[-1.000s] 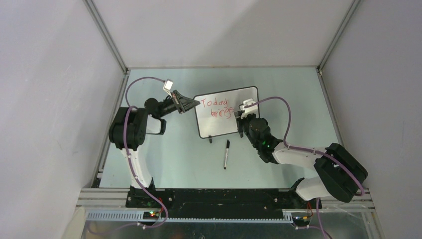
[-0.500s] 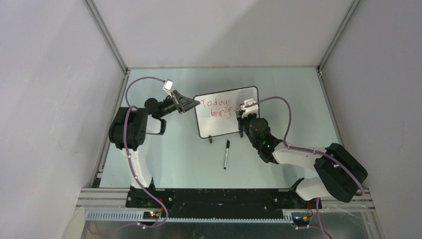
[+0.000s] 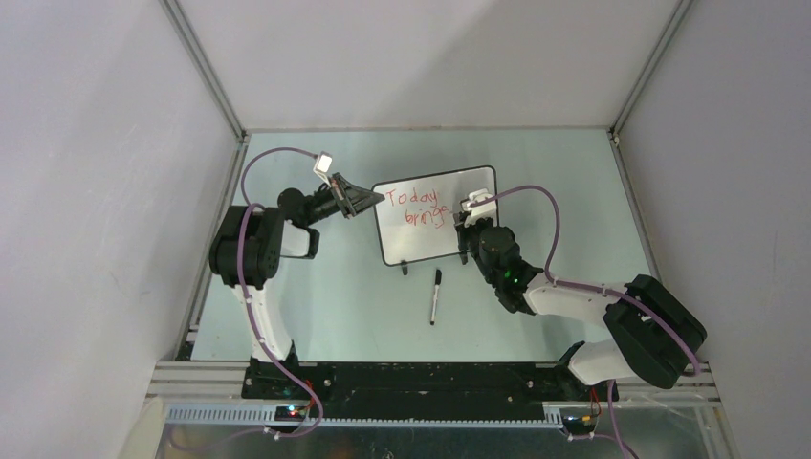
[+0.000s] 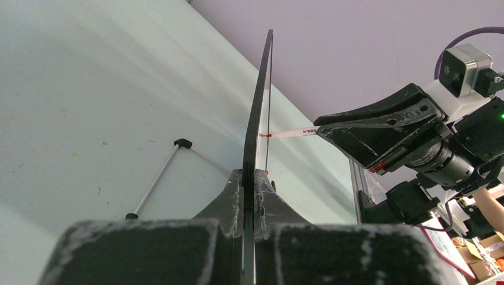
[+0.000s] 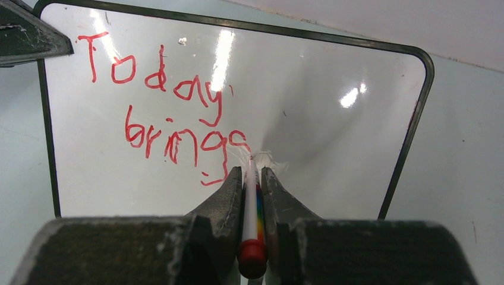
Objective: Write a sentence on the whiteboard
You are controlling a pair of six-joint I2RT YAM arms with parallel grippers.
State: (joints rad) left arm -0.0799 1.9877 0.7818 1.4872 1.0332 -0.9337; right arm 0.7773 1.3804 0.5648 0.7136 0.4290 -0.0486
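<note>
Whiteboard (image 3: 432, 247) propped upright mid-table (image 3: 325, 287), left edge pinched between the clenched jaws of the left gripper (image 3: 371, 199). Right gripper (image 3: 465, 218) clamped on a white marker (image 5: 250, 199) with a red end cap, tip at the glossy face just past the last letter. Sentence (image 5: 169, 113) in red, two lines: "Today" above "brings".

For the next word: lift clear, drop to a third line, start near the left margin. Press lightly to avoid rocking the board, and match the letter height above.

Small print on the marker barrel, too tiny to read; rainbow stripe along its side. Black pen (image 3: 435, 295) lying loose in front.
</note>
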